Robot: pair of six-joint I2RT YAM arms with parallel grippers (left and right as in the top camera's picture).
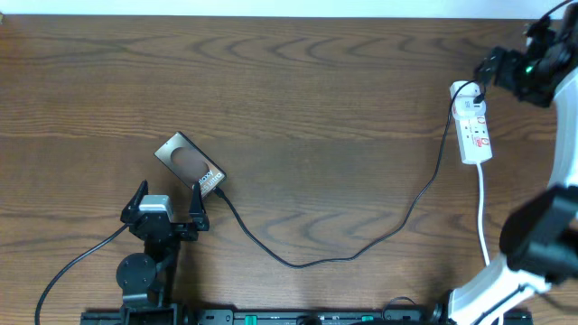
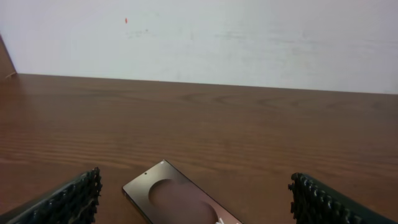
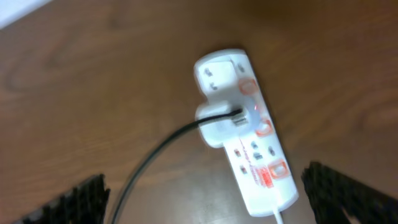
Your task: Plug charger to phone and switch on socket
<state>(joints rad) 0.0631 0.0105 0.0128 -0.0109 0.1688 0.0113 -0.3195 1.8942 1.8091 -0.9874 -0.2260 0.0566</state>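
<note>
The phone (image 1: pixel 189 162) lies flat on the table at the left, its glossy face up; it also shows in the left wrist view (image 2: pixel 177 199). The thin black charger cable (image 1: pixel 316 257) runs from the phone's near end across the table to the white socket strip (image 1: pixel 474 126) at the right, where its plug sits in a white adapter (image 3: pixel 219 119). My left gripper (image 1: pixel 167 209) is open just below the phone, fingers (image 2: pixel 193 202) either side of it, apart from it. My right gripper (image 1: pixel 506 68) is open above the socket (image 3: pixel 249 134), holding nothing.
The socket's white cord (image 1: pixel 483 212) runs toward the front edge by the right arm's base (image 1: pixel 497 289). A thicker black cable (image 1: pixel 77 262) leads to the left gripper. A white wall (image 2: pixel 199 37) stands behind the table.
</note>
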